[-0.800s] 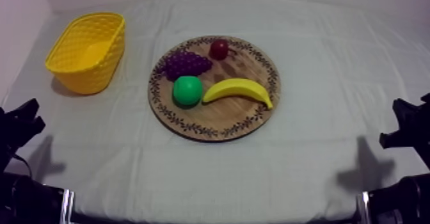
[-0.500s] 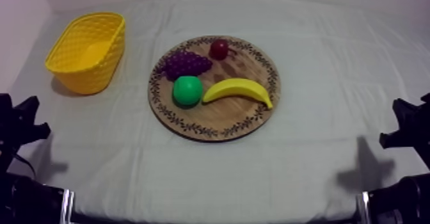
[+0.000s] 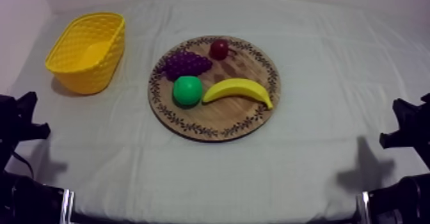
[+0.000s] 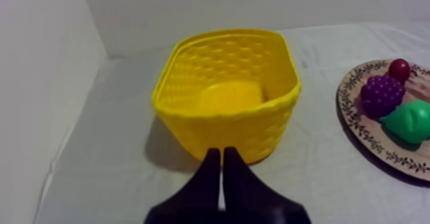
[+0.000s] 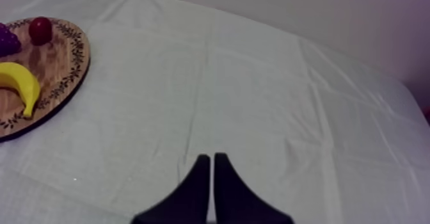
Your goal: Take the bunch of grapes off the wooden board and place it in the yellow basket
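Observation:
A purple bunch of grapes (image 3: 185,64) lies on the upper left part of the round wooden board (image 3: 224,116), untouched. To the left of the board stands the yellow basket (image 3: 87,50), which holds nothing. My left gripper (image 3: 25,119) is raised at the table's left edge, well short of the basket. In the left wrist view its fingers (image 4: 221,157) lie together, shut, pointing at the basket (image 4: 227,92), with the grapes (image 4: 382,93) farther off. My right gripper (image 5: 208,159) is shut on nothing over bare cloth and rests at the right edge (image 3: 403,121).
The board also carries a green pear (image 3: 187,90) just below the grapes, a banana (image 3: 238,90) and a small red fruit (image 3: 219,48). The pear (image 4: 409,119) almost touches the grapes. Bare cloth lies between the basket and the board.
My left gripper has shifted slightly at the table's left edge. The fruit, the basket and the right arm have stayed in place.

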You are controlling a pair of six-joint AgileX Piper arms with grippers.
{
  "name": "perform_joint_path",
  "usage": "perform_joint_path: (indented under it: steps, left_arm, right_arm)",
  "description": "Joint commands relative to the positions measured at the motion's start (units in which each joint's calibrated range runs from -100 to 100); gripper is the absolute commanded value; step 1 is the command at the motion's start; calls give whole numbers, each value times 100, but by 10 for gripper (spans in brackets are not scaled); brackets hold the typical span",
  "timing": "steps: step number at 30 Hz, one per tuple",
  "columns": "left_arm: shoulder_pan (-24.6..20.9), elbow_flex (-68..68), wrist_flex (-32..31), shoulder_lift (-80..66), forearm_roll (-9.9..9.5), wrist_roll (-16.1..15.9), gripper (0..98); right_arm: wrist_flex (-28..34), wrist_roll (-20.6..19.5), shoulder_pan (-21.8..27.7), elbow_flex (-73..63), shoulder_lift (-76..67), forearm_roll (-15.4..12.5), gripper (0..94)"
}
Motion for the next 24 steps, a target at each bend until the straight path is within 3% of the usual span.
perform_joint_path:
  steps: [1, 15, 24]
  left_arm:
    - [13, -123, -35, 237, 7, 6, 0]
    - [380, -1377, -786, 1986, -5, 140, 0]
    - [678, -2964, -440, 3295, -8, 59, 0]
  right_arm:
    - [-4, 2, 0, -1, -2, 1, 5]
    - [-4, 2, 0, -1, -2, 1, 5]
    - [-4, 2, 0, -1, -2, 1, 5]
